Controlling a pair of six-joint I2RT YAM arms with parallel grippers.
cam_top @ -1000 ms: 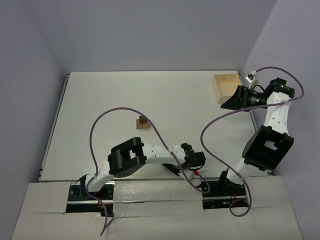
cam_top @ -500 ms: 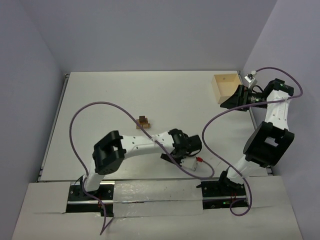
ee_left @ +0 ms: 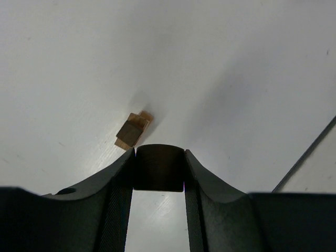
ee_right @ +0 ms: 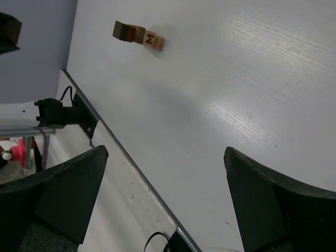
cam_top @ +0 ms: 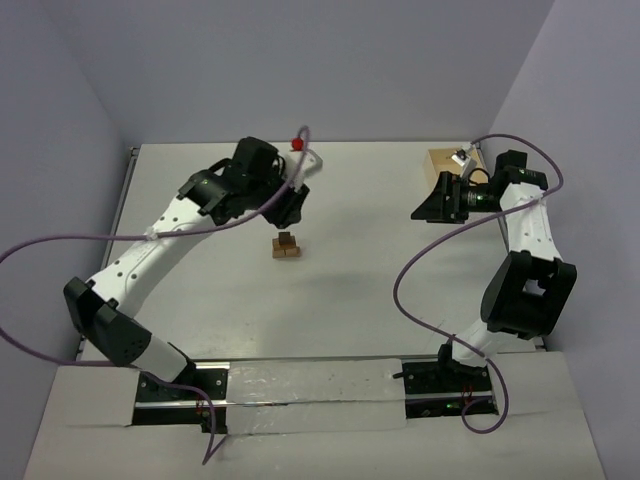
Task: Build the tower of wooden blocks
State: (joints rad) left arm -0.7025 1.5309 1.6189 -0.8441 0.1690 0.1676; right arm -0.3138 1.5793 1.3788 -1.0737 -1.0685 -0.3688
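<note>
The wood block tower point(cam_top: 286, 245) is a small stack of tan and dark brown pieces on the white table. In the left wrist view it point(ee_left: 133, 131) lies just beyond the fingertips, a dark piece on a tan one. My left gripper point(cam_top: 292, 210) hovers just behind the stack and is shut on a dark brown block point(ee_left: 158, 168) held between its pads. My right gripper point(cam_top: 425, 205) is open and empty, off to the right of the stack. In the right wrist view its jaws point(ee_right: 165, 157) stand wide apart, with the stack point(ee_right: 137, 34) far off at the upper left.
A larger pale wooden box point(cam_top: 445, 165) stands at the back right behind the right wrist. Purple cables loop from both arms over the table. The table's metal edge rail point(ee_right: 121, 152) crosses the right wrist view.
</note>
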